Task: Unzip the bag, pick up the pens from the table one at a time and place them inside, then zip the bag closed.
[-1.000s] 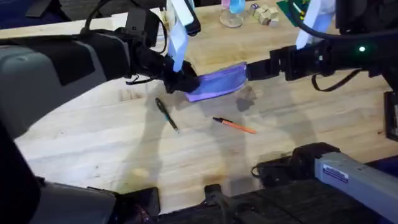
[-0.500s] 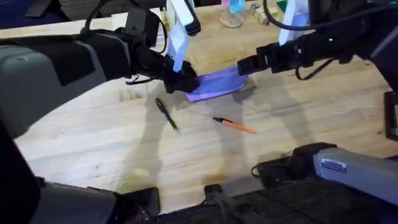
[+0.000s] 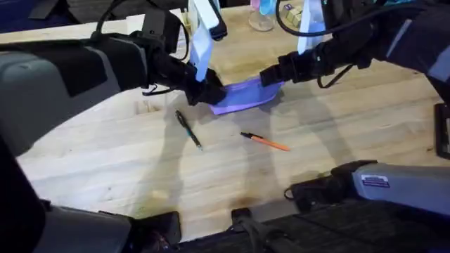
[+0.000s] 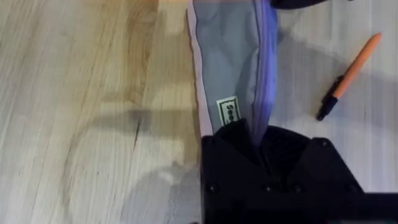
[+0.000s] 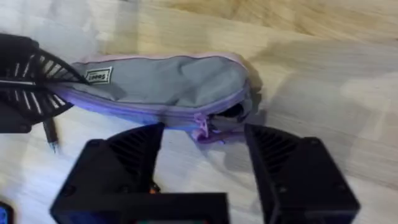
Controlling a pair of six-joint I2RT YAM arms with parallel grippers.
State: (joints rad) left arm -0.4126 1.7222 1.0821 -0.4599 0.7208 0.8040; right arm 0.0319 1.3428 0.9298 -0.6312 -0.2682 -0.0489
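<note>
The left pincer (image 3: pixel 211 93) is clamped on the left end of the bag (image 3: pixel 246 93), far on the bench (image 3: pixel 105 161). The right pincer (image 5: pixel 204 134), fingers apart, straddles its zipper pull (image 5: pixel 200 126). Both pens (image 3: pixel 188 129) (image 3: pixel 265 141) lie nearer.

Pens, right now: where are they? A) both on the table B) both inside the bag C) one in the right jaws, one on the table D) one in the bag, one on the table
A: the black pen and orange pen both lie on the table, clear of the bag.
</note>
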